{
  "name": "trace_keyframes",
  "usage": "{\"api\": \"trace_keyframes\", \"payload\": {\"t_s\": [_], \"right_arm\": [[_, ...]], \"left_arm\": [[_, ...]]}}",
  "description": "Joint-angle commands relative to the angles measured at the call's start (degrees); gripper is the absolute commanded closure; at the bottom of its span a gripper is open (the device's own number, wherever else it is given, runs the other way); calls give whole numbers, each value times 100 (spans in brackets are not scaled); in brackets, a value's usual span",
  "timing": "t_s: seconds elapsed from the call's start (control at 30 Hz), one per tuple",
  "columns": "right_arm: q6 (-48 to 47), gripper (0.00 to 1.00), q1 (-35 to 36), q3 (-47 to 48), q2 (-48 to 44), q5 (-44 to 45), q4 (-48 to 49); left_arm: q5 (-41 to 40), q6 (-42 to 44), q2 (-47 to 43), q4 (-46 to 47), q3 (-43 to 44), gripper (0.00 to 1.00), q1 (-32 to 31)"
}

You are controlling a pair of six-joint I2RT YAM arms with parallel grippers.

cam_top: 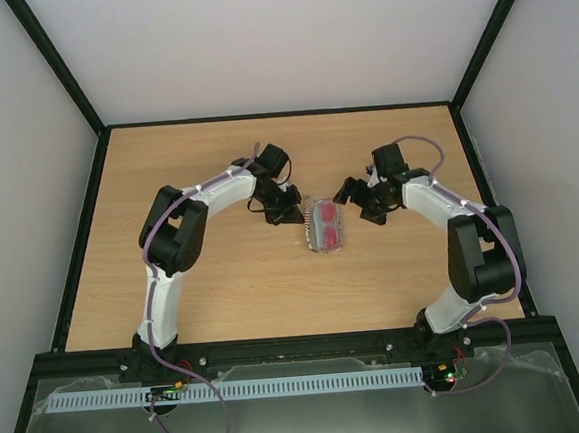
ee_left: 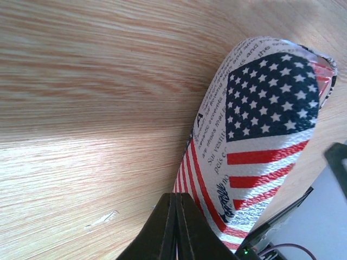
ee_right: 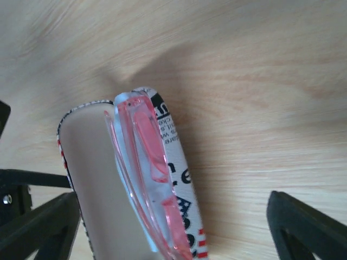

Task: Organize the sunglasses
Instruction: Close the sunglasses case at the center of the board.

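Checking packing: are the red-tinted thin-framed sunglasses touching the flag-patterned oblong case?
Touching. Right wrist view shows the red-tinted sunglasses lying inside the open flag-patterned case, on its lining.

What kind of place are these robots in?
Probably a robot lab test booth: a left arm and right arm bolted at the edge of a wooden table, plain white walls in a black frame around it, and sunglasses in a case between the arms.
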Motion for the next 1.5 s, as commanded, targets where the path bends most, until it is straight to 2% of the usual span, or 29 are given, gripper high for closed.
{"api": "trace_keyframes", "payload": {"t_s": [0.0,0.17,0.47,0.83,1.47], "right_arm": [[-137,1,32,-596,-5,-930,1198],[-372,1,46,-583,285,-1213,1616],[-568,1,312,-78,856,-1183,1375],[-183,1,656,-413,683,-1372,1979],[-8,1,853,-468,567,-1367,2025]], "left_arm": [[154,29,-75,-71,79,98,36],[175,26,-51,-74,64,98,36],[173,-98,-24,22,94,98,26],[164,-155,8,-20,243,98,22],[146,-278,320,-151,792,98,-188]]}}
